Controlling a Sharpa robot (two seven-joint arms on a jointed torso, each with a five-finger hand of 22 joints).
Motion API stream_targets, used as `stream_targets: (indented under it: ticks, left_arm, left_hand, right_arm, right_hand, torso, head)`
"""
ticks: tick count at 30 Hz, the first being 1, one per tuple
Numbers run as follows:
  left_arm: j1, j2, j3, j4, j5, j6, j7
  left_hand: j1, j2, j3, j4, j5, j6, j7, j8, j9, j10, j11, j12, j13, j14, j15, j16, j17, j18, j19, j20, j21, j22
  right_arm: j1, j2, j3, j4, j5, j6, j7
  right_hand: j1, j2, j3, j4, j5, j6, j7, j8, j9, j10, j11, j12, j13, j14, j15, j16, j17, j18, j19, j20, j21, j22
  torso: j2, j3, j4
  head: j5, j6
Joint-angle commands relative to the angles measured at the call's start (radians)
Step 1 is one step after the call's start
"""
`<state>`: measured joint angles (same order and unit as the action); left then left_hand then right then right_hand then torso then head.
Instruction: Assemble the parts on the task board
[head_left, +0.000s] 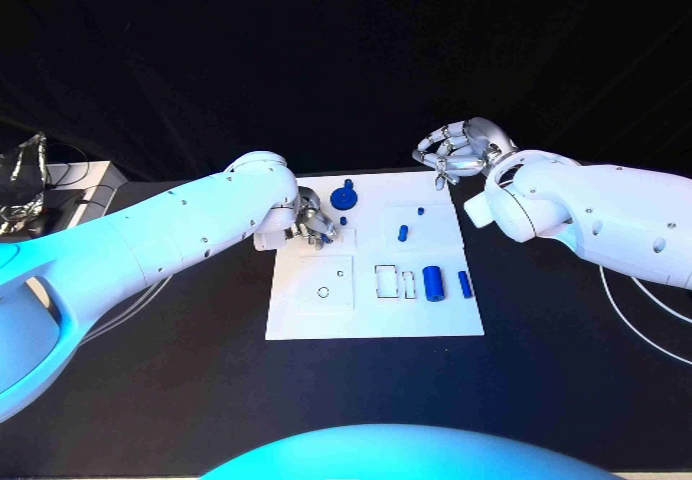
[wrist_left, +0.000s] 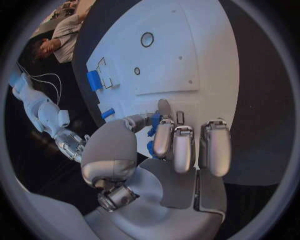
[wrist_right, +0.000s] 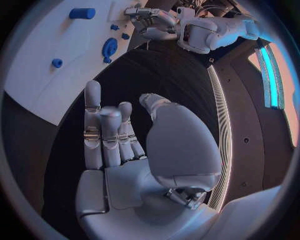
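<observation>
Both hands empty — left hand closed over the task board, right hand loosely curled.

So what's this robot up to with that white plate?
It is assembling small blue parts on the white task board. Its left hand reaches over the board's left edge, fingers down beside a small blue piece. Its right hand hovers off the board's far right corner, holding nothing. Other blue pieces lie loose on the board.
</observation>
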<state>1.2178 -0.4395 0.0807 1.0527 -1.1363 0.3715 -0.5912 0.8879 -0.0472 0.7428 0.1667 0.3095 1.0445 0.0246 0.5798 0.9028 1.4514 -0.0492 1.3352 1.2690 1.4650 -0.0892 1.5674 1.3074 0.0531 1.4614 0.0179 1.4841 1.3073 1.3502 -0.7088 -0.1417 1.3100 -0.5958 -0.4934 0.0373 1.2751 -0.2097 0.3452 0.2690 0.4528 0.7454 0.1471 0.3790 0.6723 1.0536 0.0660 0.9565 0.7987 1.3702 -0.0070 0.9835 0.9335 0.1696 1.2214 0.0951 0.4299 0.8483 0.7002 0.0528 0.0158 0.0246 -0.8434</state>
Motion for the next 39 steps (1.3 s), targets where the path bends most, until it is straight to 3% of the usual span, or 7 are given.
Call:
stream_targets:
  ticks: [1,15,39]
  left_arm:
    - [-0.010,0.003,-0.008,-0.008,-0.009,0.024,-0.015]
    - [-0.012,0.009,-0.009,0.000,-0.001,0.004,-0.004]
    - [-0.013,0.008,-0.008,0.014,-0.015,-0.040,0.008]
  left_hand:
    - [0.023,0.025,0.152,-0.136,0.005,-0.002,-0.006,-0.002,0.002,0.004,0.002,-0.004,0.001,0.106,-0.004,0.003,0.263,-0.011,0.006,0.001,0.000,0.079]
    - [0.020,0.026,0.145,-0.130,0.001,-0.001,-0.006,-0.002,0.002,0.003,0.003,-0.006,-0.002,0.106,-0.004,0.003,0.263,-0.012,0.006,0.002,-0.001,0.080]
    - [0.021,0.028,0.143,-0.129,-0.001,-0.001,-0.006,-0.002,0.002,0.002,0.003,-0.009,-0.004,0.106,-0.004,0.003,0.263,-0.012,0.006,0.002,0.000,0.081]
  right_arm:
    - [0.000,0.001,0.000,0.002,-0.007,0.011,0.008]
    - [0.000,-0.001,0.000,0.003,-0.007,0.010,0.008]
    - [0.000,0.001,0.000,0.002,-0.007,0.011,0.008]
  right_hand:
    - [0.003,-0.008,0.005,0.002,0.005,-0.002,0.006,-0.004,0.001,-0.006,0.001,0.004,-0.001,0.007,-0.001,-0.003,0.001,0.012,0.007,0.000,-0.003,-0.001]
    - [0.003,-0.008,0.005,0.002,0.005,-0.002,0.006,-0.004,0.001,-0.006,0.001,0.004,-0.001,0.007,-0.001,-0.003,0.001,0.012,0.007,0.000,-0.003,-0.001]
    - [0.003,-0.008,0.005,0.002,0.005,-0.002,0.006,-0.004,0.001,-0.006,0.001,0.004,-0.001,0.007,-0.001,-0.003,0.001,0.012,0.007,0.000,-0.003,-0.001]
  torso:
    - [0.001,0.0004,-0.0013]
    - [-0.001,0.0015,0.0001]
    - [-0.001,0.0001,0.0004]
  head:
    - [0.000,0.000]
    - [-0.003,-0.001]
    - [-0.004,-0.001]
